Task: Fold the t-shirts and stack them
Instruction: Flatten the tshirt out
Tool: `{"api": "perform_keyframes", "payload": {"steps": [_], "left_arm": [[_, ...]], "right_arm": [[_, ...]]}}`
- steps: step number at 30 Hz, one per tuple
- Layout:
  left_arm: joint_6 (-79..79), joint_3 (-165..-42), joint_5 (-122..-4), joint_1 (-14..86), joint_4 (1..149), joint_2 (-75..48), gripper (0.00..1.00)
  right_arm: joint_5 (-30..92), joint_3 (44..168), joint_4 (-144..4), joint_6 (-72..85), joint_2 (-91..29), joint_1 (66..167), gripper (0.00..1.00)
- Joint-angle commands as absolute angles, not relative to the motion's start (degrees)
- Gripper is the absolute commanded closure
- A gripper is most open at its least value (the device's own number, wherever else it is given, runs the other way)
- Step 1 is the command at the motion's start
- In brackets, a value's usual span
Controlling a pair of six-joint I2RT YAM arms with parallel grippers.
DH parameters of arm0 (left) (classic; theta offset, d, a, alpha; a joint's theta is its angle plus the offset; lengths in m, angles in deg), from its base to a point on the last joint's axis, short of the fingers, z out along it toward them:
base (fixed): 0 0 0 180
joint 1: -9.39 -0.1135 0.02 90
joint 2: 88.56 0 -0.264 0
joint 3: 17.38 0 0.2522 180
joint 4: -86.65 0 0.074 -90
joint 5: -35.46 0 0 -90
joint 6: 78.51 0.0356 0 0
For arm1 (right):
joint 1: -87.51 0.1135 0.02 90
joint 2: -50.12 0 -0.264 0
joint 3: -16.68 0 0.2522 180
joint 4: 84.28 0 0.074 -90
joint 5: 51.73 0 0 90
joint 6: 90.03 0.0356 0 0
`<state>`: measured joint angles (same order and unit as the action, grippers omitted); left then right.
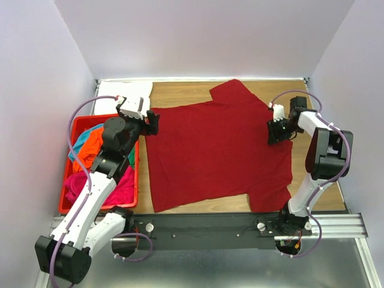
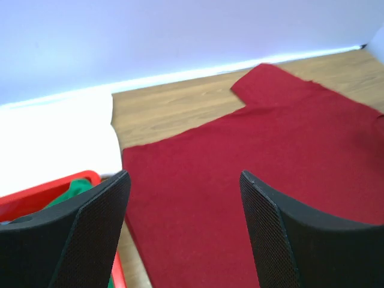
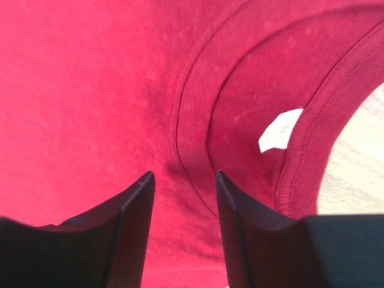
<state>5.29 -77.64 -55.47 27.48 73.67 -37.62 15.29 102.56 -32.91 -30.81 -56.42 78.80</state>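
The left gripper [image 2: 185, 177] hovers with its two black fingers spread wide and nothing between them. Directly under and ahead of it lies the hem edge of the dark red t-shirt [image 1: 216, 150], spread flat on the wooden table [image 1: 186, 93].

The right gripper [image 3: 183, 175] points down at the far end of the same shirt. Its fingers stand a narrow gap apart, tips at the cloth beside the collar [image 3: 192, 108]. No fold looks gathered between them. A small white label [image 3: 281, 129] shows inside the neck opening, just ahead and to the right of the tips.

The shirt's long axis runs from one gripper to the other, hem at the left arm, collar at the right. One sleeve points away from the arms and one toward their bases. Each arm is therefore nearest its own end, which suits a lengthwise fold, in my judgement.

Behind and outside the left gripper sits a red bin [image 1: 62, 201] holding loose shirts: orange [image 1: 90, 144], magenta [image 1: 75, 183] and green [image 2: 75, 186]. Beyond the bin, a white t-shirt [image 1: 135, 90] lies on the table.
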Motion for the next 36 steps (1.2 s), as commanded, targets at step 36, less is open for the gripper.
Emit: {"api": "perform_keyframes", "payload": {"steps": [36], "left_arm": [[-3.62,-92.46,-69.56,22.24,70.08,-4.92,0.23]], "right_arm": [[9.84,111.39,-21.65,-33.00,-52.37,70.01,0.45]]}}
